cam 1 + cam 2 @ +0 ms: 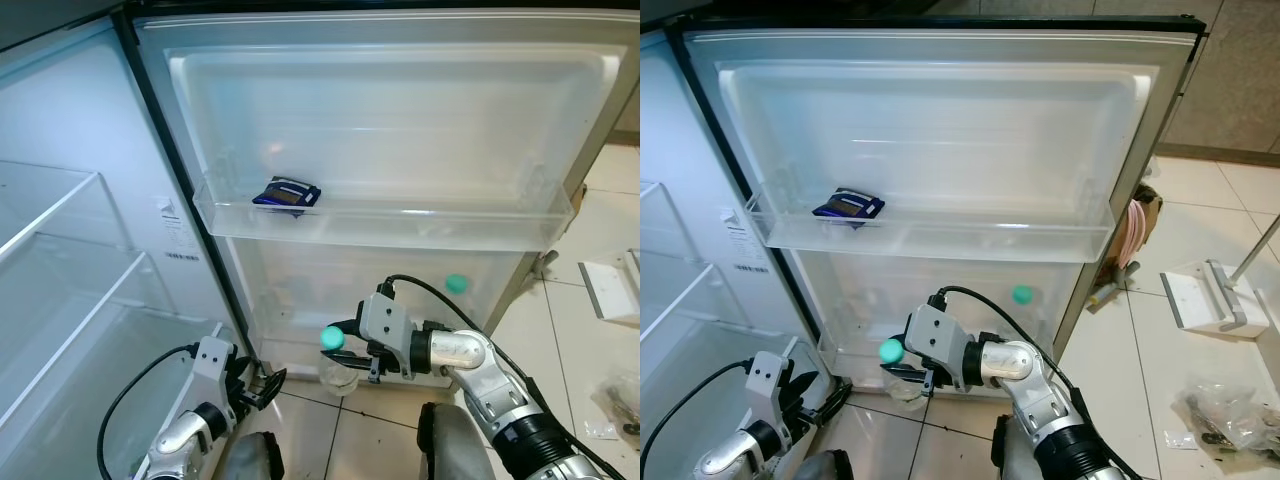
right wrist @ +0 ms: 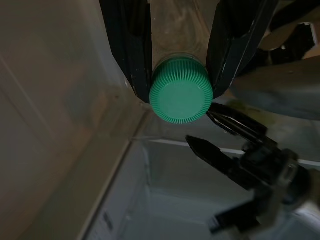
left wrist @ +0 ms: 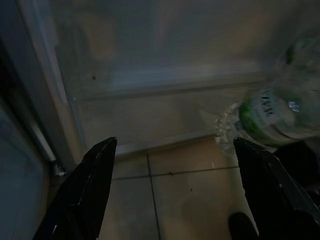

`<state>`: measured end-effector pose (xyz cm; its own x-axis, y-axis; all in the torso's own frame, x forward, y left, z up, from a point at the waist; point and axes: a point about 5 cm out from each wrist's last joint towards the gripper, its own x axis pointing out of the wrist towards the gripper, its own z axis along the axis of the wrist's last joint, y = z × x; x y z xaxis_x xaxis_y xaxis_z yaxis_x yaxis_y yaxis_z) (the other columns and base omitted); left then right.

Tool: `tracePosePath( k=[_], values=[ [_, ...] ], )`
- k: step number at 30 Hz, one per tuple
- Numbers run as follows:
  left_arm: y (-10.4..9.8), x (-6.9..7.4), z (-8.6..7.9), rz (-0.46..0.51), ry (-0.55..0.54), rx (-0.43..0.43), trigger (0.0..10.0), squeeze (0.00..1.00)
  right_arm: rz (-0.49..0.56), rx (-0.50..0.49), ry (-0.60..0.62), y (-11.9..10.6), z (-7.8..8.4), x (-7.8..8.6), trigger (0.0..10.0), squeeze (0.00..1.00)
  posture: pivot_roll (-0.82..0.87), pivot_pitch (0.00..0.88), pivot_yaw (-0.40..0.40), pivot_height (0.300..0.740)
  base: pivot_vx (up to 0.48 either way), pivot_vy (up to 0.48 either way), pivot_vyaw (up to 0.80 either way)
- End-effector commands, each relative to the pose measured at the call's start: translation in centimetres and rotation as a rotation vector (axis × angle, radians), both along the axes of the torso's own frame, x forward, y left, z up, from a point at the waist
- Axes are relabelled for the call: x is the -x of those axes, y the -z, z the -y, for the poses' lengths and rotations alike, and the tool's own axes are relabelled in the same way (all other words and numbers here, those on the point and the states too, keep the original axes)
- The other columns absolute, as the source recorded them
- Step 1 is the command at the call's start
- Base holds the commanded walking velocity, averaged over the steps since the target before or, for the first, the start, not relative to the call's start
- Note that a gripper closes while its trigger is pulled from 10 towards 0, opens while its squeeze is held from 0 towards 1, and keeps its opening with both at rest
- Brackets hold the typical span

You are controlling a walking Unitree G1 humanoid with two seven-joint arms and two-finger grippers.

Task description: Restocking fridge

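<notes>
My right gripper (image 1: pixel 347 347) is shut on the neck of a clear water bottle (image 1: pixel 341 376) with a green cap (image 1: pixel 332 338), held low in front of the open fridge door's bottom shelf (image 1: pixel 855 345). In the right wrist view the cap (image 2: pixel 181 95) sits between the two black fingers (image 2: pixel 131 47). A second green cap (image 1: pixel 456 283) shows behind the lower door shelf. A dark blue packet (image 1: pixel 286 194) lies in the upper door shelf (image 1: pixel 400 225). My left gripper (image 1: pixel 266 384) hangs open just left of the bottle, whose green label (image 3: pixel 270 117) shows near its fingers (image 3: pixel 90 190).
The fridge's interior shelves (image 1: pixel 70 290) stand open at the left. On the tiled floor (image 1: pixel 1200 390) to the right lie a white plastic object (image 1: pixel 1205 295) and a crumpled bag (image 1: pixel 1225 415). A pink cloth (image 1: pixel 1132 235) hangs past the door's edge.
</notes>
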<state>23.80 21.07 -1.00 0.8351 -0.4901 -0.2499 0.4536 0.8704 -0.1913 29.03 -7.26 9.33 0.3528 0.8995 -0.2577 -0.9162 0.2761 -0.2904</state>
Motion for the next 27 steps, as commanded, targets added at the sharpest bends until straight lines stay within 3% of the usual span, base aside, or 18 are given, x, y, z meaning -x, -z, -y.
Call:
tracePosePath(
  k=[1,9,12,19,24,27],
  values=[
    [-0.1,0.1,0.0,0.021,-0.014,0.02,10.0,0.0,0.085,-0.015,0.047,-1.5,0.6,-1.0,10.0,0.0,-0.07,0.0,-0.008,0.477,0.0,0.0,0.0],
    [-1.4,-0.2,0.1,0.094,0.102,0.121,10.0,0.0,0.096,-0.074,0.048,-2.4,0.0,-1.0,10.0,0.0,-0.07,0.0,-0.007,0.477,0.0,0.0,0.0],
    [-2.2,0.2,-0.5,0.117,0.218,0.186,10.0,0.0,0.054,-0.128,0.018,-2.8,-0.3,-0.7,10.0,0.0,-0.06,0.0,-0.008,0.477,0.0,0.0,0.0],
    [-3.0,0.7,-0.7,0.133,0.354,0.24,10.0,0.0,-0.025,-0.195,-0.044,-3.1,-0.6,0.0,10.0,0.0,-0.06,0.0,-0.01,0.477,0.0,0.0,0.0],
    [-3.5,1.2,-0.1,0.134,0.483,0.284,10.0,0.0,-0.022,-0.292,0.022,-4.5,-0.4,-1.0,10.0,0.0,-0.06,0.0,-0.009,0.477,0.0,0.0,0.0],
    [-3.6,1.3,0.0,0.132,0.499,0.285,10.0,0.0,-0.01,-0.305,0.043,-4.8,-0.2,-1.3,10.0,0.0,-0.06,0.0,-0.009,0.477,0.0,0.0,0.0]
  ],
)
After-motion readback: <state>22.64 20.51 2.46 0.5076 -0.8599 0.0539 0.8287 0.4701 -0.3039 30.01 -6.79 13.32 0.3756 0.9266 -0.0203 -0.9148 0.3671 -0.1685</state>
